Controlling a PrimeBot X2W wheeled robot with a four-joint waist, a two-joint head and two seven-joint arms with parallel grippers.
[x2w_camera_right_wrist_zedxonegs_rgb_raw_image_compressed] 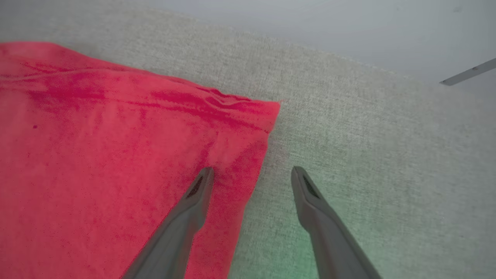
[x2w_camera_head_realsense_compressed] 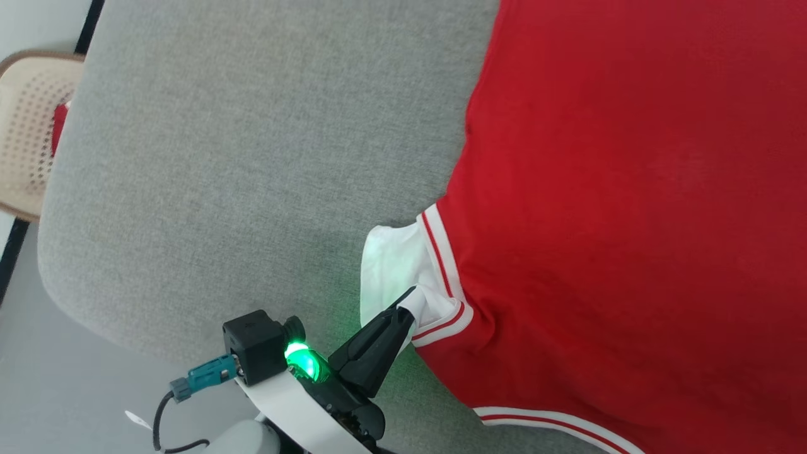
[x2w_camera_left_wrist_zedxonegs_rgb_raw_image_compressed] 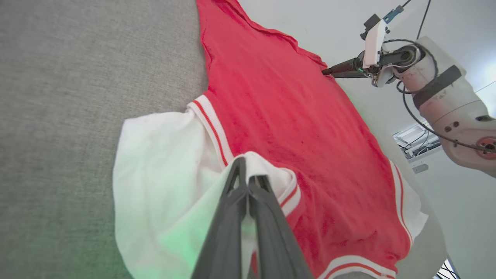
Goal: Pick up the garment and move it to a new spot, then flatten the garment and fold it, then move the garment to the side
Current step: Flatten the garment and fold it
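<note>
The garment (x2w_camera_head_realsense_compressed: 630, 189), red with white sleeve parts and striped trim, lies spread over the grey cushioned surface (x2w_camera_head_realsense_compressed: 252, 157). My left gripper (x2w_camera_head_realsense_compressed: 408, 301) is shut on a fold of the white sleeve near its striped cuff; in the left wrist view the garment (x2w_camera_left_wrist_zedxonegs_rgb_raw_image_compressed: 279, 108) stretches away from the pinched fold, where the left gripper (x2w_camera_left_wrist_zedxonegs_rgb_raw_image_compressed: 248, 170) holds. My right gripper (x2w_camera_right_wrist_zedxonegs_rgb_raw_image_compressed: 252, 170) stands open over a red corner of the garment (x2w_camera_right_wrist_zedxonegs_rgb_raw_image_compressed: 116, 155), one finger above the cloth and one above the bare cushion. The right gripper (x2w_camera_left_wrist_zedxonegs_rgb_raw_image_compressed: 325, 71) also shows at the garment's far edge.
A beige perforated basket (x2w_camera_head_realsense_compressed: 25, 132) stands beyond the cushion's left edge, with floor (x2w_camera_head_realsense_compressed: 63, 391) below the rounded corner. Bare grey cushion (x2w_camera_left_wrist_zedxonegs_rgb_raw_image_compressed: 77, 97) lies left of the garment. The right arm's pale body and cables (x2w_camera_left_wrist_zedxonegs_rgb_raw_image_compressed: 438, 89) hang beside the far edge.
</note>
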